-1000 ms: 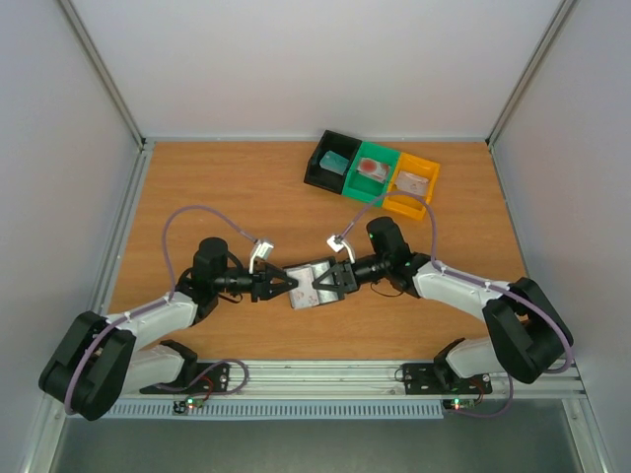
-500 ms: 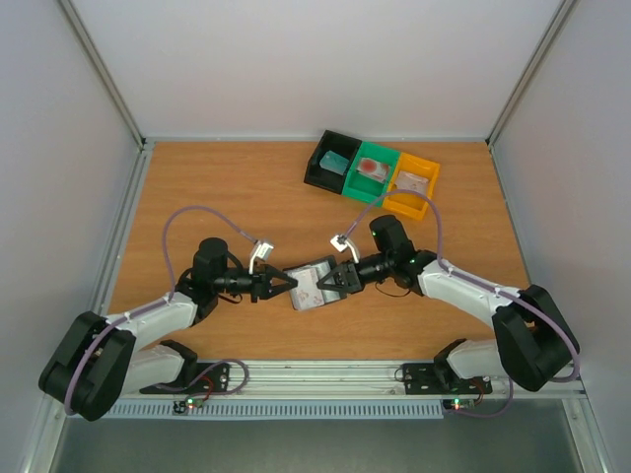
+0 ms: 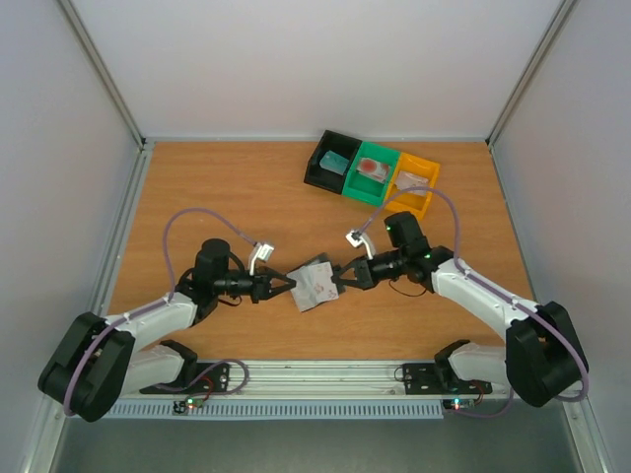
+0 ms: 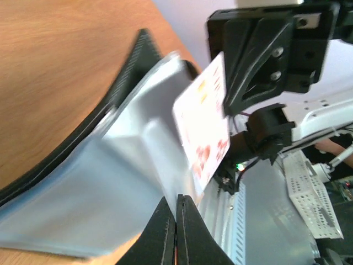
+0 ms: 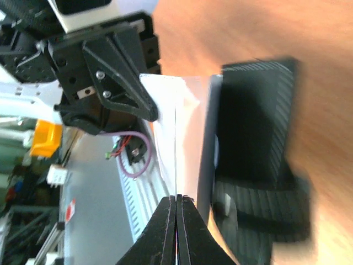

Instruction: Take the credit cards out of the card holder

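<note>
Card holder (image 3: pixel 308 292) is held up over the centre of the desk (image 3: pixel 217 187), between both arms. The left hand (image 3: pixel 289 287) is pinched tight on its pale inner pocket, apparently anchoring it, while the right hand (image 3: pixel 338 280), likewise clamped, grips a whitish card (image 4: pixel 203 130) (red-printed), seemingly to draw it free.

On the wooden table (image 3: pixel 217 187), beyond the right gripper (image 3: pixel 339 279), a black tray (image 3: pixel 317 171), green tray (image 3: pixel 357 190) and orange tray (image 3: pixel 402 206) touch in a row, orange nearest.
</note>
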